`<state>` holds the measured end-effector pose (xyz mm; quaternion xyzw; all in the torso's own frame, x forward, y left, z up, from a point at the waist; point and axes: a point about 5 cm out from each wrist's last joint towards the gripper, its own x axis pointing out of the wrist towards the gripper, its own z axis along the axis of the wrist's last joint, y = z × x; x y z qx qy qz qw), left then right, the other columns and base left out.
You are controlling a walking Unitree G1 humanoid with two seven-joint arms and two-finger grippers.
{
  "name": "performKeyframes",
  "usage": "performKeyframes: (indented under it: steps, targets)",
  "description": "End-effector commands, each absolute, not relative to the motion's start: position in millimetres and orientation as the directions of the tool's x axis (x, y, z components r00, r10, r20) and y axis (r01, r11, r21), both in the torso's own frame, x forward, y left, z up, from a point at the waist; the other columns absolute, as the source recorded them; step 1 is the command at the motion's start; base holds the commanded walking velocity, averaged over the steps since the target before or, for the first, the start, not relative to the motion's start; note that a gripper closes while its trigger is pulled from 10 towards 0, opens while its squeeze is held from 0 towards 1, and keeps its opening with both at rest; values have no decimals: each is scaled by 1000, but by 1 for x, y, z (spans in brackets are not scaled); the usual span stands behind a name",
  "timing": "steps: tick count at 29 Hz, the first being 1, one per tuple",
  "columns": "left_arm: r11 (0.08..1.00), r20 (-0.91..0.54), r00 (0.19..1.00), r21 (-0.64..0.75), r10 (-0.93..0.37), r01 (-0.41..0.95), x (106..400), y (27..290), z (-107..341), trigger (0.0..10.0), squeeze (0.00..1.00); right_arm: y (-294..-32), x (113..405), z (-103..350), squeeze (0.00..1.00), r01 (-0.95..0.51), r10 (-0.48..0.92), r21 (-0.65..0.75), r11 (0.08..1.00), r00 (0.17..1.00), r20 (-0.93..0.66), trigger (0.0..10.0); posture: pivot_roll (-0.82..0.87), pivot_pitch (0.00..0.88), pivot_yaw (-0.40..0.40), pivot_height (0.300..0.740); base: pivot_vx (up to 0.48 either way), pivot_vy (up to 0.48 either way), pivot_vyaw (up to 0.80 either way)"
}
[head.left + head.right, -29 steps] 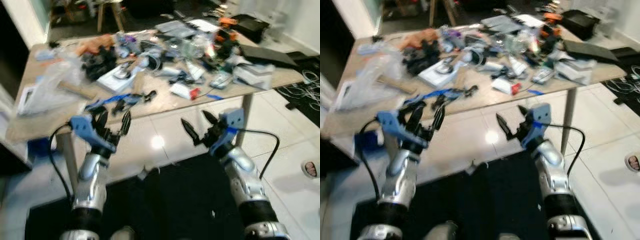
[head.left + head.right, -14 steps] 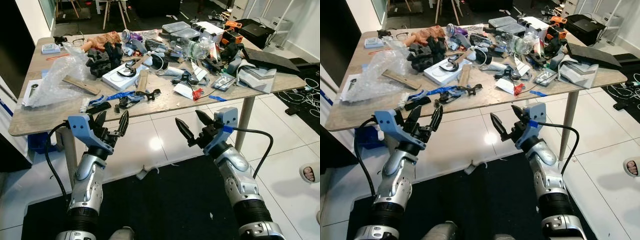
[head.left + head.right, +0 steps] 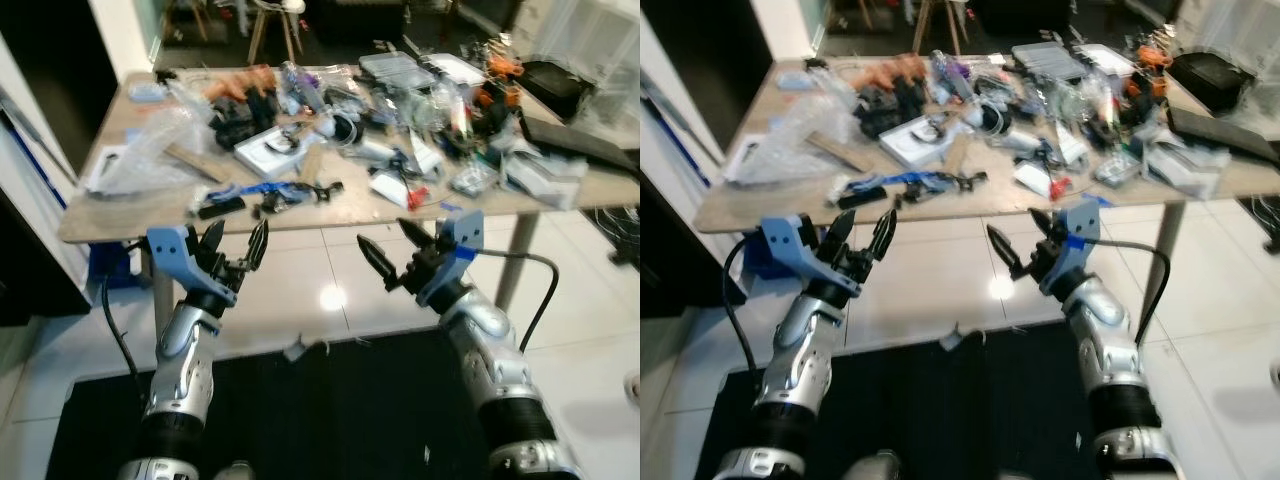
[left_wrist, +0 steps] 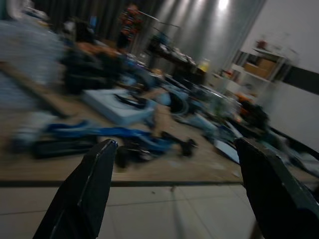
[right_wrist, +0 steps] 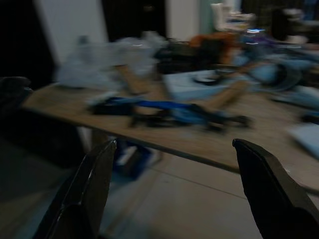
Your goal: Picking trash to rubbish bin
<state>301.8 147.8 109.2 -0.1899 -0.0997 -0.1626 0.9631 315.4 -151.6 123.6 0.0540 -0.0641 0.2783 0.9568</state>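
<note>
So both arms are up in front of the robot, short of the tabletop [image 3: 130,215] edge and hovering over the white floor tiles. The left gripper [image 3: 232,252] has its two black fingers spread apart with nothing between them, and the right gripper [image 3: 398,252] is the same, fingers wide and empty. My guess is they're held ready like that because the robot hasn't picked a target yet. Past the grippers, the tabletop is a total mess: a strip of blue tape or strap [image 3: 268,192] near the front edge with some dark tools around it, a white box [image 3: 272,152] further back towards the middle, a crumpled clear plastic bag [image 3: 150,150] on the left end, and a heap of packaging and gadgets on the right end, too blurry to sort out. On the floor just below the tabletop's front edge, at the lip of the black mat [image 3: 330,400], there's a small pale scrap [image 3: 296,350], which looks like the likeliest trash. I can't spot a rubbish bin.
</note>
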Motion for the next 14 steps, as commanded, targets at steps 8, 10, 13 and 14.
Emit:
performKeyframes:
  steps: [8,10,13,14]
  targets:
    - [869,252,922,-331,-293,367,303,148,112,10000,0,-154,317,126,0,-532,517,92,842,844,145,10000,8,0,-39,740,0,0,0]
    - [869,253,921,-328,-296,370,303,147,113,10000,0,-155,318,127,0,-532,518,91,842,843,143,10000,6,0,-48,740,0,0,0]
    - [869,255,920,-328,-298,372,304,146,114,10000,0,-155,319,127,0,-534,520,85,841,842,141,10000,3,0,-46,740,0,0,0]
    - [868,257,919,-328,-298,373,305,146,114,10000,0,-155,319,128,0,-535,522,80,841,841,138,10000,0,0,-44,740,0,0,0]
